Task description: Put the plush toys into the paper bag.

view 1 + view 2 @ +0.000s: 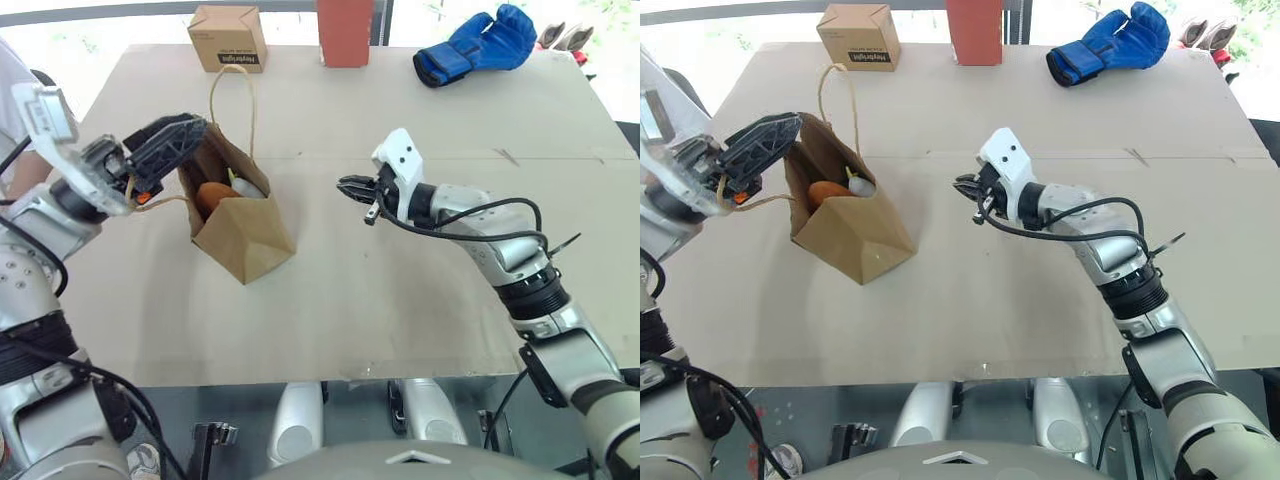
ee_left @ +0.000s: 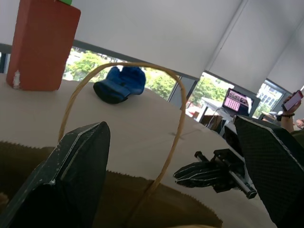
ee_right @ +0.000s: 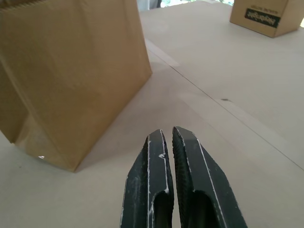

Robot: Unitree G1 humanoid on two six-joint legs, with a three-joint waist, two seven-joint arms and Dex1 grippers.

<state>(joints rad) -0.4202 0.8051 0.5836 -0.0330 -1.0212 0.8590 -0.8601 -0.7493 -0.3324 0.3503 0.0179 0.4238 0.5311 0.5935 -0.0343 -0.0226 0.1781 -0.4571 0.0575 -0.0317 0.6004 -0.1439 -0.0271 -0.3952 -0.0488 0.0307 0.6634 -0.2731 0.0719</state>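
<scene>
Silver arms, black cables, ribbed black fingers (image 3: 190, 171).

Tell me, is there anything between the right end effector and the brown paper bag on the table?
Nothing visible stands between them. The right end effector, shut and empty, points toward the brown paper bag across bare table. The brown and white plush toys already lie inside the bag, whose mouth the open left end effector is at.

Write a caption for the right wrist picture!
Shut black right tool points at the plain brown paper bag on the tan table.
</scene>
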